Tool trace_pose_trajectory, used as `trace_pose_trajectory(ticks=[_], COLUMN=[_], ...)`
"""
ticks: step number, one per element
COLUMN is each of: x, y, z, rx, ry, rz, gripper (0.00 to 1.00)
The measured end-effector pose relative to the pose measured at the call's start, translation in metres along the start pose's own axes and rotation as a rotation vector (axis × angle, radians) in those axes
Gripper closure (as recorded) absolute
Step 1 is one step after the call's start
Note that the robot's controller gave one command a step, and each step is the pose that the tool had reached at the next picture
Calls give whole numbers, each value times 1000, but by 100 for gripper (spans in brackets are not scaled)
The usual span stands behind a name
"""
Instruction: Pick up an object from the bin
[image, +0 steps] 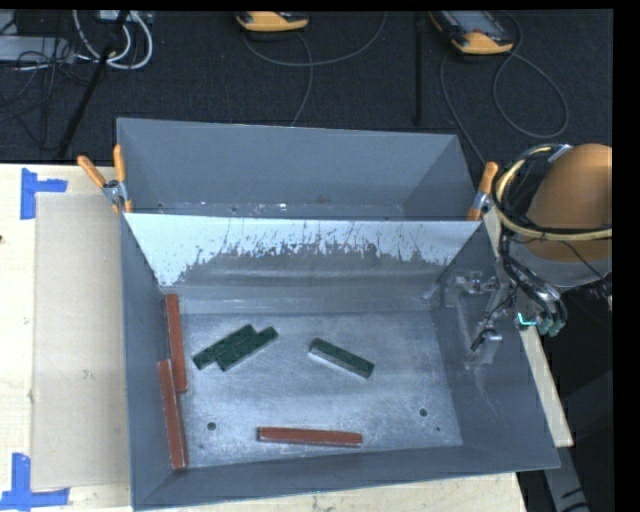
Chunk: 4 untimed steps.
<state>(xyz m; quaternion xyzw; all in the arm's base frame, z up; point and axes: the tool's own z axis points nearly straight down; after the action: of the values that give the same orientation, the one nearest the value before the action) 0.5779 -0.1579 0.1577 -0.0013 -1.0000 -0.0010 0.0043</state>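
Arm's gripper (485, 340) is hanging at the bin's (290, 160) right wall
The nearest thing, a green block (340, 357), is lying mid-floor, well apart from it. Dark blocks (235, 347) and brown strips (309, 436) are lying toward the left and front walls. Whether the gripper is open cannot be told.

The bin (300, 170) floor's right side lies open. Reddish-brown bars (173, 340) hug the left wall, another bar (309, 436) the front edge; dark green blocks (235, 347) and a grey-green block (341, 358) occupy mid-floor.
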Motion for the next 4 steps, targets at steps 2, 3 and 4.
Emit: trace_pose_trajectory(ticks=[2,3,4], x=[-11,-10,-10], y=[143,155,155], z=[91,88,87], rx=[-1,4,4], ry=[-3,-9,-10], rz=[-106,-735,-735], gripper=[0,0,100])
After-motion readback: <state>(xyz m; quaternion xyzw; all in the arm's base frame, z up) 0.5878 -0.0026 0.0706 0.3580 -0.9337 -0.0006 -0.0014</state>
